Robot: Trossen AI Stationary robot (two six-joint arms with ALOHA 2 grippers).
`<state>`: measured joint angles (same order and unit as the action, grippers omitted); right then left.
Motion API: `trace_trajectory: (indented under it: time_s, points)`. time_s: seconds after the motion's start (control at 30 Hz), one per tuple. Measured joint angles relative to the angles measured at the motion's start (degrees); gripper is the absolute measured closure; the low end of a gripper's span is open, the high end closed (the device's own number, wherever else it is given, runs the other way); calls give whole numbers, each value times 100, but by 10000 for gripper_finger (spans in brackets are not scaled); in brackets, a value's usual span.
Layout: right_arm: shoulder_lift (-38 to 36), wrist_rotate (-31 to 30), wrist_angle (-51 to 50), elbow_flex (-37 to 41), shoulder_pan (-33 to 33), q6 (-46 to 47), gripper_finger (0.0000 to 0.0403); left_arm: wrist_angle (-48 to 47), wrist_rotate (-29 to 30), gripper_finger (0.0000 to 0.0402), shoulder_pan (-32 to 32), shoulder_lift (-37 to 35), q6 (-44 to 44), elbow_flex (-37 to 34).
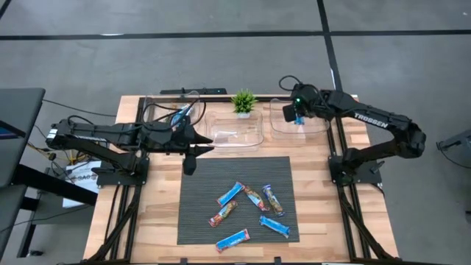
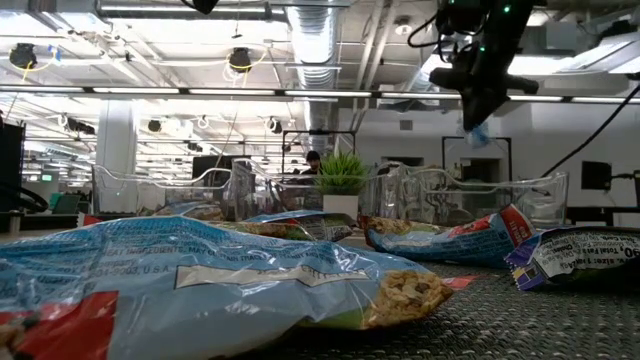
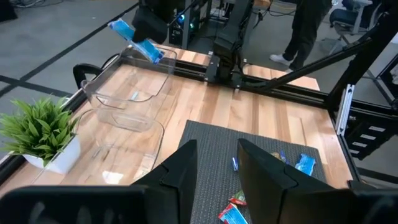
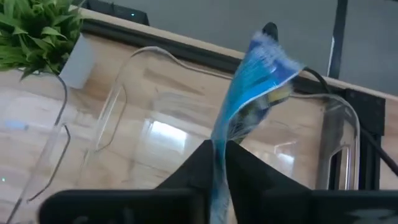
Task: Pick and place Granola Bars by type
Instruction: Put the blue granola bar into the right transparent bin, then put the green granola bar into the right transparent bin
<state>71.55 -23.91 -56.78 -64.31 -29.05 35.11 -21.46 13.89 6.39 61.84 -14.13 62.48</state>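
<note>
Nearest the low camera, a blue bar [image 2: 200, 285] lies flat on the dark mat [image 1: 199, 213], filling the near left of that view; two more bars [image 2: 450, 240] lie behind it to the right.

From above, six bars sit on the mat in a loose cluster:
- blue bar [image 1: 230, 193], far left of the cluster;
- red/orange bar [image 1: 223, 214], just near of it;
- multicoloured bar [image 1: 257, 198], centre;
- multicoloured bar [image 1: 273, 199], right of centre;
- blue bar [image 1: 274, 226], near right;
- blue bar [image 1: 232, 239], nearest edge of the mat.

The right gripper [image 1: 297, 114] is raised over the right bin [image 1: 316, 126] at the far side of the table. Its fingers are clamped on a seventh blue bar [image 4: 252, 109]. The bar hangs from the fingertips above the bin, clear of the bin floor; its free end bends over.

The left gripper [image 1: 190, 163] hovers at the far left edge of the mat, well apart from the cluster. Its fingers [image 3: 180, 174] stand apart with nothing between them.

A middle bin [image 1: 237, 131] sits left of the right bin. A plant [image 1: 243, 101] stands at the far edge behind the middle bin.

A person [image 3: 308, 28] stands beyond the table.
</note>
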Motion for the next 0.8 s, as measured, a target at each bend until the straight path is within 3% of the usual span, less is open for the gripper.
trace_trajectory:
  time_s: [0.23,0.4,0.57,0.8]
  points:
    - [0,123,100,0,-57,-230,291,-8,4,297,0,0,-2,0]
    - [-9,1150,539,0,255,-363,258,-10,-67,297,-2,0,-2,0]
    - [-11,2136,744,0,1226,-262,243,-12,-673,297,0,0,0,0]
    - [25,2138,728,0,2993,1118,252,-166,-1346,298,0,0,-2,0]
